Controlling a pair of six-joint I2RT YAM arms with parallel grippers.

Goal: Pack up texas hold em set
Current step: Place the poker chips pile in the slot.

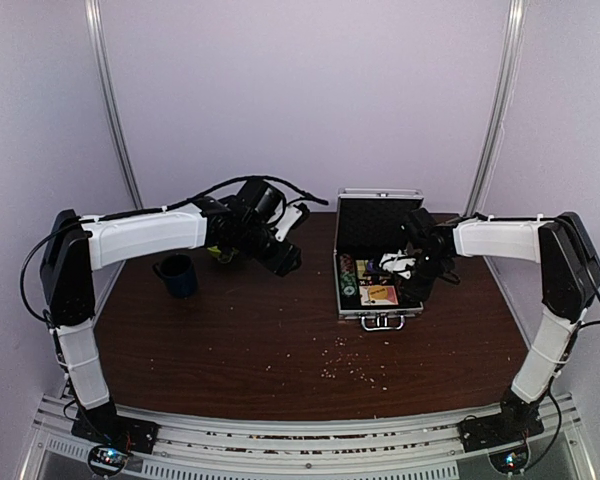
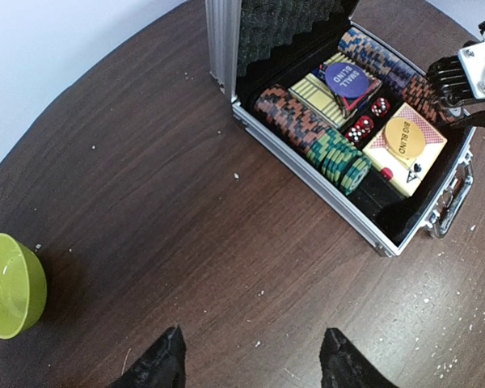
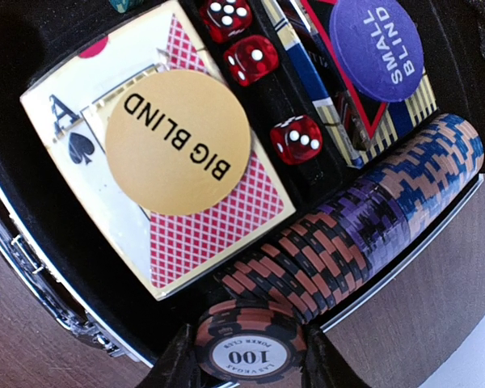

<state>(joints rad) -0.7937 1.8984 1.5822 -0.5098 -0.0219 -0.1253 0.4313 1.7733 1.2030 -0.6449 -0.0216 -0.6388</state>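
Observation:
The silver briefcase [image 1: 382, 318] lies open on the table, lid upright. In the right wrist view it holds a red card deck box [image 3: 226, 218] with a gold BIG BLIND button [image 3: 178, 141], a purple SMALL BLIND button [image 3: 376, 48], three red dice [image 3: 297, 137] and a row of orange and purple chips [image 3: 364, 222]. My right gripper [image 3: 250, 356] is shut on a small stack of orange-black "100" chips [image 3: 250, 343] at the near end of that row. My left gripper [image 2: 250, 360] is open and empty above bare table, left of the case [image 2: 307, 166].
A lime-green bowl [image 2: 8, 283] sits at the left of the left wrist view. A dark blue mug [image 1: 177, 275] stands at the left under the left arm. Pale crumbs [image 1: 355, 370] are scattered on the front of the brown table [image 1: 240, 340].

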